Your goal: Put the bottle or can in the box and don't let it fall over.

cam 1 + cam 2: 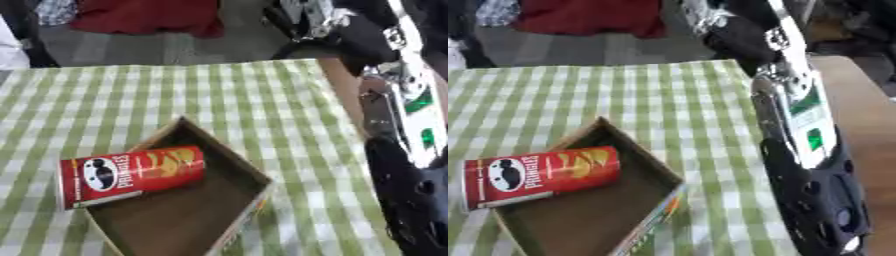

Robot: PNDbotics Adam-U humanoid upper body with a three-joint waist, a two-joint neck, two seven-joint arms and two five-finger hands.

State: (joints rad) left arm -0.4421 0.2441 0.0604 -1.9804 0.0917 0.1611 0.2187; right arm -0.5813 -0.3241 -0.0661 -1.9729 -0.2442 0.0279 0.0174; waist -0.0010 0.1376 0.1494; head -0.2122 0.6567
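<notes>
In the left eye view, the can (131, 176) lies on its side at the centre left of the frame. It rests across the left rim of the box (236, 165), one end over the box floor and the other end out over the checked counter (245, 95). So it is not standing, probably because it tipped on the rim. The upper half of the counter is free.

In the right eye view, the right arm (802, 150) fills the right side, apart from the can. Whether the right hand is open I cannot tell; no left hand shows.

Right arm (798, 115) extends down the right side.
</notes>
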